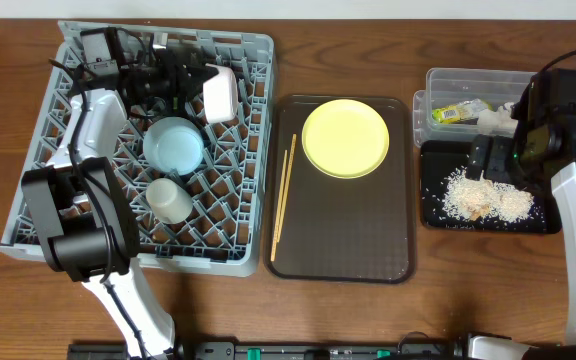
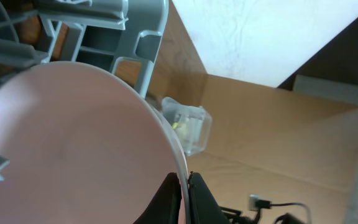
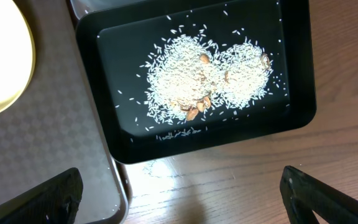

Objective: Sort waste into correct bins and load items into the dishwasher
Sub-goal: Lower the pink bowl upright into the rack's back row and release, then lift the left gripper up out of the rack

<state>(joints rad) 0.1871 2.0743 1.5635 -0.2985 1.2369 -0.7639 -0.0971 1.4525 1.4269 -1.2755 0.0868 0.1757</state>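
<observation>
The left end effector (image 2: 184,186) is closed narrow on the rim of the white bowl (image 2: 73,143), with one fingertip on each side of the thin edge. From overhead, that bowl stands on its edge among the pegs in the far right part of the dish rack (image 1: 238,230), and the left arm reaches it across the rack's far side. A light blue bowl (image 1: 174,143) sits near the middle of the rack. A small cream cup (image 1: 168,198) lies just beside it, toward the rack's near side.

The right end effector (image 3: 182,199) is spread wide and holds nothing. It hangs well to the right of the rack, above a shallow black tray (image 3: 297,74). A heap of rice (image 3: 204,78) with a few brownish bits is scattered over the middle of that tray, and a few stray grains lie around the heap inside the tray.

Just right of the rack lies a dark brown serving tray (image 1: 343,260). A pair of wooden chopsticks (image 1: 284,195) rests along the side of it nearest the rack. A round yellow plate (image 1: 345,138) sits on its far half, a little further from the rack.

Far right of the rack, behind the black tray, stands a clear plastic tub (image 1: 468,80). A yellow-green wrapper (image 1: 455,113) lies inside it. A white tissue (image 1: 498,122) shows beside the wrapper, partly hidden by the right arm.
</observation>
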